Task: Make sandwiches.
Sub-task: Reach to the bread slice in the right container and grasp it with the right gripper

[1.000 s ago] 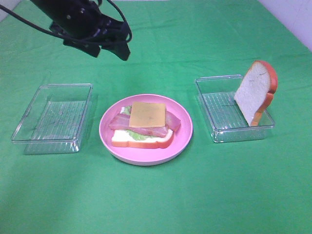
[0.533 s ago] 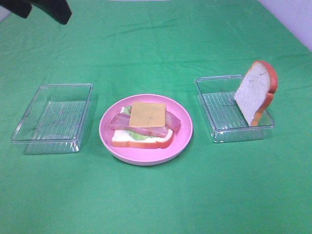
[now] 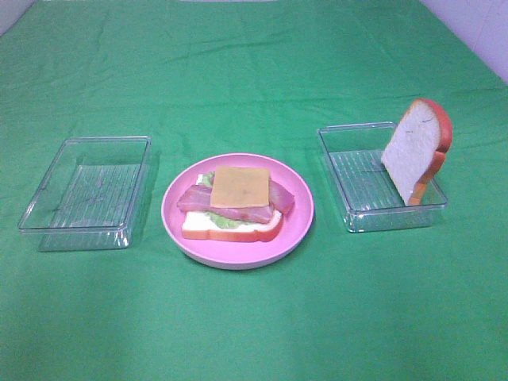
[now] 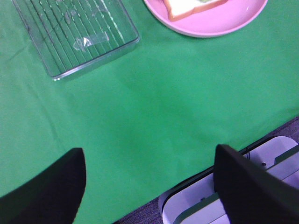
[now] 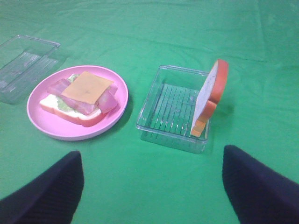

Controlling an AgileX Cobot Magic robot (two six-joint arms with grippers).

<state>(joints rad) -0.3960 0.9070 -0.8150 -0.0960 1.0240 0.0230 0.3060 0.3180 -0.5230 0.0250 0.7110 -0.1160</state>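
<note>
Cheese slice [image 3: 240,185] is seen on top of the open sandwich [image 3: 234,206], with bacon strips [image 3: 274,199] under it, lettuce [image 3: 225,220] below those, and a bread slice [image 3: 230,230] at the base; the stack is carried by a round pink plate [image 3: 300,225] on the green cloth [image 3: 254,317]. The left gripper [image 4: 149,186] is held with its jaws spread wide and nothing between them; the plate's rim and an empty clear tray [image 4: 77,35] are found well ahead of its fingertips [image 4: 51,189], and the cloth's edge lies just below it. The right gripper [image 5: 152,186] is likewise spread wide and empty; ahead of it, a second clear tray [image 5: 175,109] is seen, and a second bread slice [image 5: 210,98] is stood on edge in that tray, leaned against the right wall; the plate with the stack is placed beside that tray, ahead of its left finger [image 5: 46,191].
</note>
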